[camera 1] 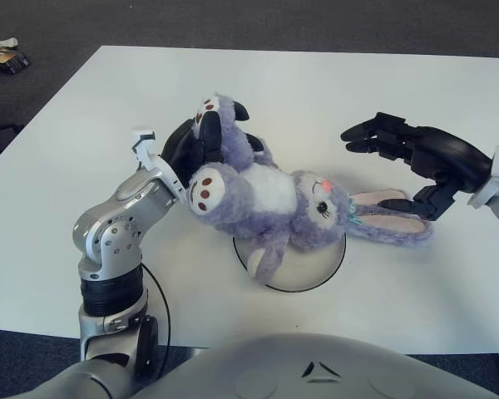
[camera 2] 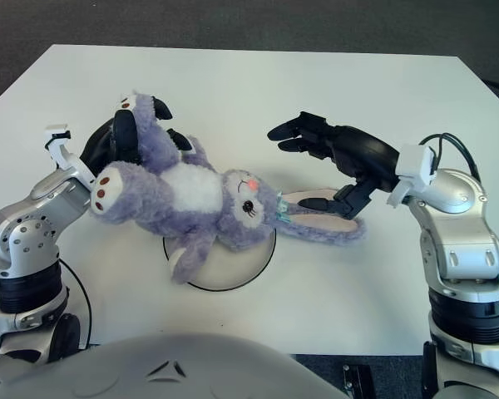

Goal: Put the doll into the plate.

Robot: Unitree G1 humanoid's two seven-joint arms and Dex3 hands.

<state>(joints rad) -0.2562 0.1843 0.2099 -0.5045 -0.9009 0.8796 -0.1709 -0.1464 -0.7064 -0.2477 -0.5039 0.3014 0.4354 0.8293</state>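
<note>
A purple plush bunny doll lies on its back, its belly and head over the white round plate near the table's front edge. Its feet point left and its long ears lie flat on the table to the right of the plate. My left hand is at the doll's upper leg, black fingers curled around it. My right hand hovers just above the ears with fingers spread, holding nothing.
The white table stretches back behind the doll. Dark floor surrounds it, with a small item on the floor at the far left. A black cable loops at my right wrist.
</note>
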